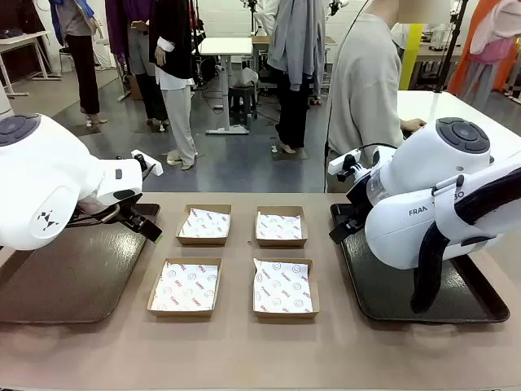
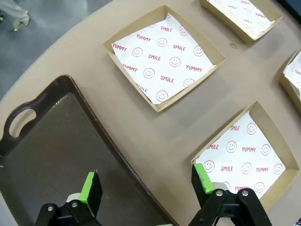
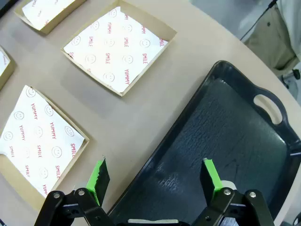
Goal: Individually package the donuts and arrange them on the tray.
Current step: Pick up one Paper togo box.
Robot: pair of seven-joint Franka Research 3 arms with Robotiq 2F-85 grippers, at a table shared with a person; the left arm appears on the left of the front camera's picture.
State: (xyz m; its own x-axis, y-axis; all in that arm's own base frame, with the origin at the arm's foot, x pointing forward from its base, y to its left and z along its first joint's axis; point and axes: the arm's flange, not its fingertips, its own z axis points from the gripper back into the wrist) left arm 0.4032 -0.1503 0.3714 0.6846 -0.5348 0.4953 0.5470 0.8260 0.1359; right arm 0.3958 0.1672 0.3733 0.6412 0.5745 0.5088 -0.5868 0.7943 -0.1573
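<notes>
cardboard boxes [image 1: 184, 313] lay empty; left gripper [image 2: 145, 184] and right gripper [image 3: 155, 173] gaped wide, holding nothing. loose paper liners [image 1: 281, 287] could snag and drag out.

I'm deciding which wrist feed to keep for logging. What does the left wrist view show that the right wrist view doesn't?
Left wrist view: the left tool, open, over the rim of the brownish left tray, with the tray's handle cut-out at picture left.
Right wrist view: the right tool, open, over the rim of the darker right tray, plus a person's beige clothing beyond the table.
Both: cardboard boxes lined with paper printed YUMMY and SMILE, lying on the beige table.
</notes>
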